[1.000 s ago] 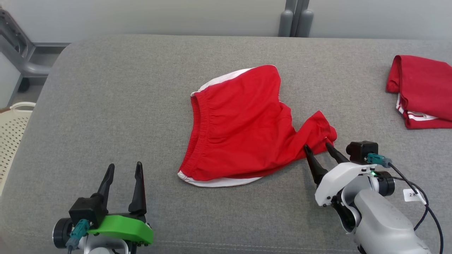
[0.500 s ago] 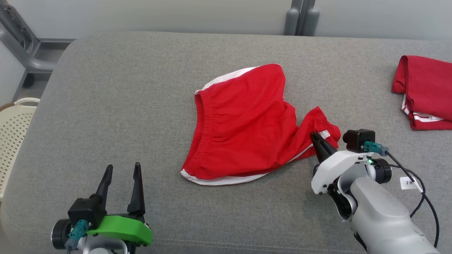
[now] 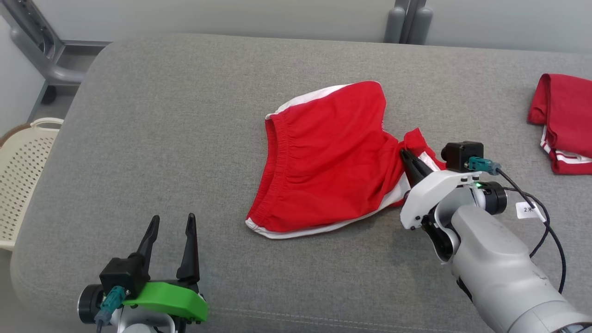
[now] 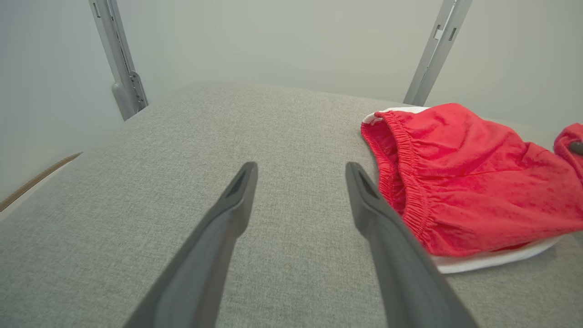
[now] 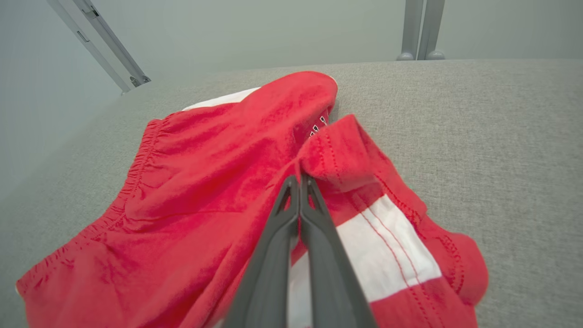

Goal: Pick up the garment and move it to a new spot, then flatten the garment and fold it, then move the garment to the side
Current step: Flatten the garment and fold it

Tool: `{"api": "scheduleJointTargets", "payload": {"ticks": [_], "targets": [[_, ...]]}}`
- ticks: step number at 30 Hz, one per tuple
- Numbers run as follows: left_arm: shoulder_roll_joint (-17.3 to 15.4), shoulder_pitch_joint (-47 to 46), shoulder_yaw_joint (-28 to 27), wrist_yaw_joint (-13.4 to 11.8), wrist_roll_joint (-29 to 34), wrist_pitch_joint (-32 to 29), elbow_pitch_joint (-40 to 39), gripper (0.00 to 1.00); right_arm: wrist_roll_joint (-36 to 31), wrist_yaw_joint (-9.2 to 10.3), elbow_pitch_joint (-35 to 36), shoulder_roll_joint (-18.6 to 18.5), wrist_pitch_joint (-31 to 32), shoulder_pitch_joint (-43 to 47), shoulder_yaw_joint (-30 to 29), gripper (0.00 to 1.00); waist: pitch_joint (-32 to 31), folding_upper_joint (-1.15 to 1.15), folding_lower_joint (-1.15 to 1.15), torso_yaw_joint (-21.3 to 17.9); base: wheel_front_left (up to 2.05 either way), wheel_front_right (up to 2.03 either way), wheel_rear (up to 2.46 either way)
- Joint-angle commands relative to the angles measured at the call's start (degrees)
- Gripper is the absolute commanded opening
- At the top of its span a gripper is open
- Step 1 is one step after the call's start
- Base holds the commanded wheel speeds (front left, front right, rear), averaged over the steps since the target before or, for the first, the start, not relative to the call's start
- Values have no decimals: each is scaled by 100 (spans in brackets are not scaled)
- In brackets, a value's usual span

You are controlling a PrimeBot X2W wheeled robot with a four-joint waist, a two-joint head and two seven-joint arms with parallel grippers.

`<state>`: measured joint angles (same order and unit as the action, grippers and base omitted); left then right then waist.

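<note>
red shorts (image 3: 323,152) kinda rumpled mid grey counter (image 3: 162,115), leg hem on the right side pinched between right fingers (image 3: 409,163) pressed fully together, left fingers (image 3: 188,249) spread wide, gripping nothing, near corner, well apart from the shorts, folded red garment (image 3: 564,120) far right

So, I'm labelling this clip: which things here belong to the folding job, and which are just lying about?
In the job: red shorts; right gripper, shut on them; left gripper, open.
Lying about: folded red garment, far right; cream basket, far left.
</note>
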<state>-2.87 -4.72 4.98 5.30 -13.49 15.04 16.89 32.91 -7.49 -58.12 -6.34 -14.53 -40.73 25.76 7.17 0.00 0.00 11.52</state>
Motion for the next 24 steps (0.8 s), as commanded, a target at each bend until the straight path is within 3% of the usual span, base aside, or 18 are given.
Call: {"api": "scheduleJointTargets", "payload": {"ticks": [1, 3, 4, 5, 13, 24], "targets": [[-6, -91, 3, -6, -19, 14, 4, 100, 48, 0, -111, -8, 11, -84, 33, 1, 1, 0, 0, 37, 0, 0, 0], [-6, -92, 16, -15, -27, 14, 7, 100, 38, 0, -304, -8, 0, -165, 53, 26, -6, 0, 0, 68, 0, 0, 0], [-6, -93, 21, -19, -30, 14, 7, 100, 25, 0, -399, -19, -11, -197, 60, 51, -8, 0, 0, 82, 0, 0, 0], [-6, -93, 26, -21, -32, 14, 8, 100, 17, 0, -468, -20, -24, -214, 67, 100, -12, 0, 0, 94, 0, 0, 0], [-5, -8, -65, -51, -32, 14, -38, 100, 46, 0, -381, -42, -68, -97, 90, 100, -54, 0, 0, -37, 0, 0, 0], [-6, 120, -233, -88, 10, 15, -188, 100, -498, 1, 1265, -323, -69, 711, -243, 100, -218, 0, 0, -400, 0, 0, 0]]}}
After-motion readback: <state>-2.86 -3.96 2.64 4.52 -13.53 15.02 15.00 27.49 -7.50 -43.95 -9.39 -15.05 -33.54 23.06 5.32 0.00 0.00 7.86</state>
